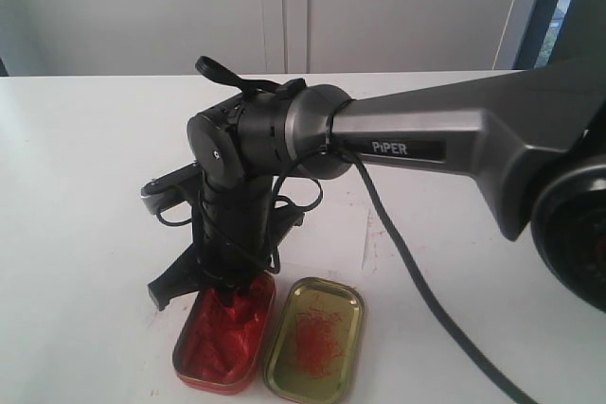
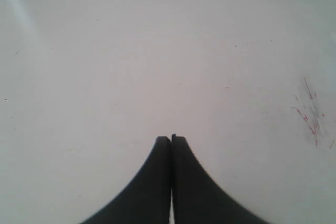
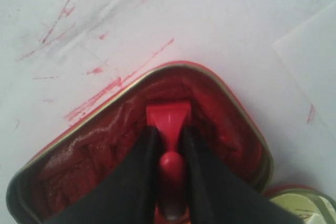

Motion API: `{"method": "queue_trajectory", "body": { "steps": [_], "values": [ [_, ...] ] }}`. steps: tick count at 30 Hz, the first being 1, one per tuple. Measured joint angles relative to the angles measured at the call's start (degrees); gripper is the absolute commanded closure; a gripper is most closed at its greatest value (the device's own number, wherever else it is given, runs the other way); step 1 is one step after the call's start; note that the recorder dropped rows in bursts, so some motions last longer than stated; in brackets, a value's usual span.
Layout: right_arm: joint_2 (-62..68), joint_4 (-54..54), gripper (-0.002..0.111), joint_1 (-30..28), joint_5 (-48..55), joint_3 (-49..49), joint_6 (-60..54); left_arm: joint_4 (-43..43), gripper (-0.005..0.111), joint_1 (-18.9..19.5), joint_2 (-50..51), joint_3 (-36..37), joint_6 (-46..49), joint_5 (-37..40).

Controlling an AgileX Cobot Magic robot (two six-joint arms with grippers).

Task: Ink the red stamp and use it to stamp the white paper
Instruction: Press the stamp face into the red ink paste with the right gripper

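Right wrist view: my right gripper (image 3: pixel 169 132) is clamping the red stamp (image 3: pixel 168 115), base sitting down in the ink tin (image 3: pixel 233 124).

The right arm (image 1: pixel 426 139) reached in from the right edge of the exterior view past its middle, its forearm nearly level and its wrist (image 1: pixel 232 149) bent sharply downward toward the desk (image 1: pixel 85 139). The right jaws pointed down and were clamped on the knob of the red stamp (image 3: pixel 169 121), one black finger (image 3: pixel 134 182) pressed against each side. The left jaws, seen only from their own wrist camera, were pressed together, tips touching, and held over the desk.
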Motion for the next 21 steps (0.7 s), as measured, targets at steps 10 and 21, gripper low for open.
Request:
{"method": "queue_trajectory", "body": {
  "steps": [10,21],
  "values": [
    [0.7,0.1,0.108,0.0,0.5,-0.6,0.0,0.0,0.107,0.0,0.0,0.0,0.0,0.0],
    [0.8,0.2,0.108,0.0,0.5,-0.6,0.0,0.0,0.107,0.0,0.0,0.0,0.0,0.0]
  ]
}}
